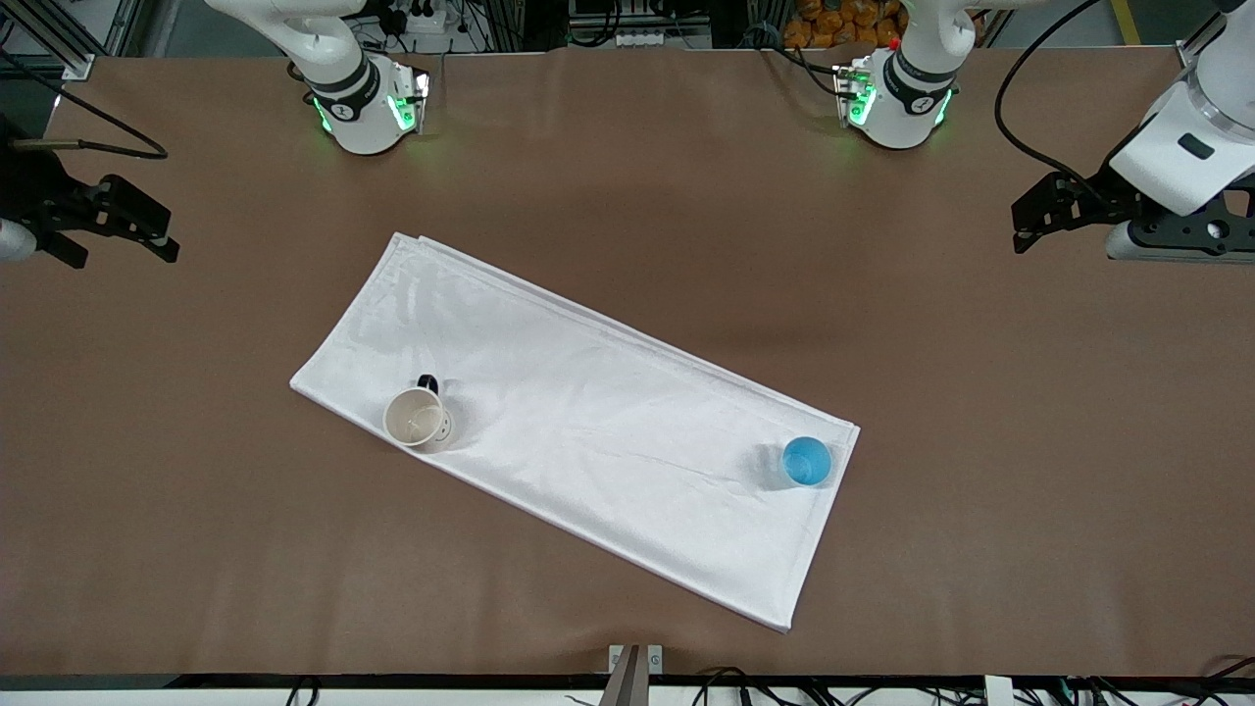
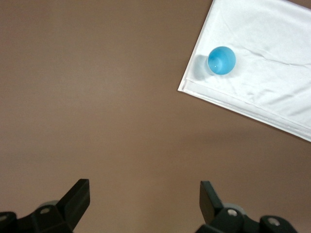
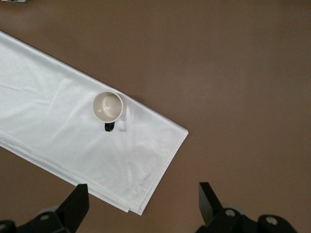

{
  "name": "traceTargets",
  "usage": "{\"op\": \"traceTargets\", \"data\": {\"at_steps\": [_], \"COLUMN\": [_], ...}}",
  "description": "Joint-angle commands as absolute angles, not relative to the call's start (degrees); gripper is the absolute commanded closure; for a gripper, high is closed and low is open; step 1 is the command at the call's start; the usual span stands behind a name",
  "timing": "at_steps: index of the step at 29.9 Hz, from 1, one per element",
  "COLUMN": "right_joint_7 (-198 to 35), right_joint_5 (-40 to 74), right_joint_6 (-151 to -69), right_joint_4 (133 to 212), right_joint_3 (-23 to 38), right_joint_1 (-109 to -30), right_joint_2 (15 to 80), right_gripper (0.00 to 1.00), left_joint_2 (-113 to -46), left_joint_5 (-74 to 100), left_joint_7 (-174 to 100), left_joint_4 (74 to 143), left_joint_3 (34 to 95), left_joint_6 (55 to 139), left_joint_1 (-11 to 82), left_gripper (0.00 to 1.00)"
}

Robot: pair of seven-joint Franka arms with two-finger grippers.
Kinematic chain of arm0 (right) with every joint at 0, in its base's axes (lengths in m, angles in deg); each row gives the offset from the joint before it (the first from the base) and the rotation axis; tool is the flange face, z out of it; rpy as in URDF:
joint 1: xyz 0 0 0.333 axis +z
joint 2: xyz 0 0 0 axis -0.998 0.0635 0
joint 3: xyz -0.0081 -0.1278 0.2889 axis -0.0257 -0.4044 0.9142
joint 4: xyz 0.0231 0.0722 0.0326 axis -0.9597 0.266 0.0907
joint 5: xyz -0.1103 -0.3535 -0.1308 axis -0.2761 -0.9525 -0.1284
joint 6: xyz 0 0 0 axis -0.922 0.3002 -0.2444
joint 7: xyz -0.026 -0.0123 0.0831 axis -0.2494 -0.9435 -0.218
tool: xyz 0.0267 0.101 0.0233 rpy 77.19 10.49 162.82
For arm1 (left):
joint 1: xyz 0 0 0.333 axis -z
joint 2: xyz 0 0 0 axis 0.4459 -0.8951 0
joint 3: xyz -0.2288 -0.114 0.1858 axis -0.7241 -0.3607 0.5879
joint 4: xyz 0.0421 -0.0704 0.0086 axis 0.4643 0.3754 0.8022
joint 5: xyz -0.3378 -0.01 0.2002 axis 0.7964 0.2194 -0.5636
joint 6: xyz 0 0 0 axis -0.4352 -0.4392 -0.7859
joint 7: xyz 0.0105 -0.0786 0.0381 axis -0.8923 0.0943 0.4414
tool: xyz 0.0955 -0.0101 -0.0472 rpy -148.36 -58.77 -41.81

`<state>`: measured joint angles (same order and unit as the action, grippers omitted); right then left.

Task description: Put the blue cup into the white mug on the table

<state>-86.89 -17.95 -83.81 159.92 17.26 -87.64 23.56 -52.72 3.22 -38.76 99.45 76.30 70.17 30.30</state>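
We found the small, round, bright-blue plastic cup (image 1: 807,461) standing upright on the big white folded cloth (image 1: 588,422), at about four o'clock of the cloth's middle, close to the corner toward the left arm's end of the brown matte bench (image 1: 627,176). The white cylindrical mug with the small dark handle (image 1: 418,417) stood at about nine o'clock of that middle, mouth up, well apart from the cup.

Both arms waited. The left hand (image 1: 1039,211) hung over bare bench at that end with its fingers spread wide and empty; the right hand (image 1: 118,221) hung likewise over the other end.

We judged the cloth the main hazard: soft and creased, it could drag or bunch under a descending finger and tip the light, smooth cup. The mug looked only slightly wider than the cup, so a tilted release could catch its rim.
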Motion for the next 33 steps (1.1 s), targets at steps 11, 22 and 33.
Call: {"op": "traceTargets", "data": {"at_steps": [11,22,33], "right_joint_7": [-86.4,-86.7,-86.9], "right_joint_5": [-17.1,-16.8,-16.7], "right_joint_6": [-83.4,-82.7,-82.7], "right_joint_4": [159.7,159.6,159.7], "right_joint_3": [15.2,15.3,15.2], "right_joint_1": [-85.1,-85.0,-84.6], "right_joint_2": [23.4,23.5,24.0], "right_gripper": [0.00,0.00,0.00], "left_joint_2": [-56.4,-66.2,-75.3], "left_joint_5": [2.0,2.4,2.6], "left_joint_7": [-37.4,-38.2,-33.8], "left_joint_4": [96.0,94.8,94.5], "left_joint_3": [75.8,75.6,75.8], "left_joint_6": [69.0,75.7,85.2], "left_joint_1": [30.5,32.5,37.2], "left_gripper": [0.00,0.00,0.00]}}
